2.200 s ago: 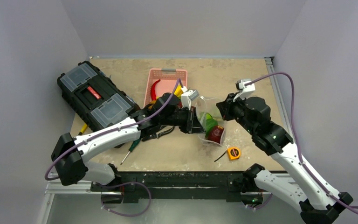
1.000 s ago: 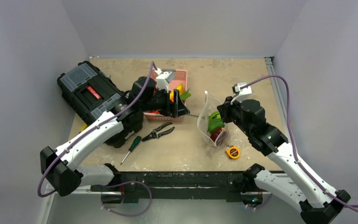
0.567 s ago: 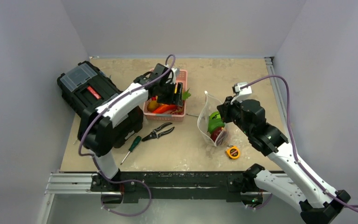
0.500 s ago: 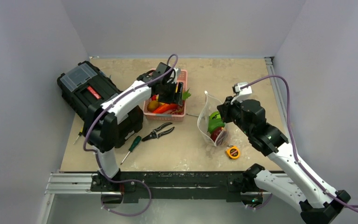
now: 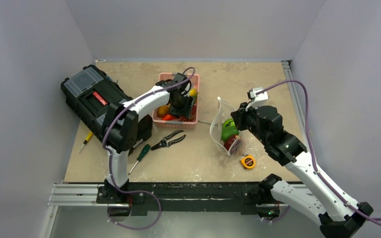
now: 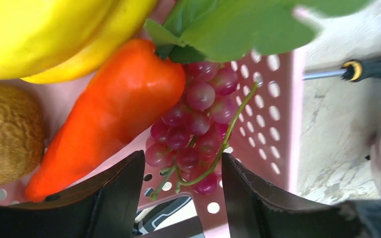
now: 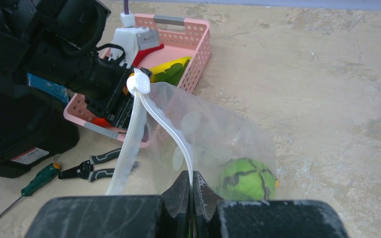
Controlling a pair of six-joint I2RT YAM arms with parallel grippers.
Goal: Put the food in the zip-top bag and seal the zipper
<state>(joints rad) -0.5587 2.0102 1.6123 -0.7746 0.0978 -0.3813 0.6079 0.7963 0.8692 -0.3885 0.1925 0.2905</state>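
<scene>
left end effector (image 6: 182,171) down into basket (image 5: 177,124)

My right gripper (image 7: 192,191) pinches one side of the zipper (image 7: 129,144), holding the zip-top bag (image 7: 213,134) upright on the table. The bag is a clear pouch with white dots. Its two whitish strips spread apart, so the mouth gapes toward the pink basket (image 7: 198,54). Inside the bag sit a green striped ball (image 7: 247,178) and a dark red fruit (image 5: 230,143). In the basket lie purple grapes (image 6: 193,129), an orange pepper (image 6: 109,119), a kiwi (image 6: 7,134), a yellow fruit (image 6: 54,34) and green leaves (image 6: 238,25).
</scene>
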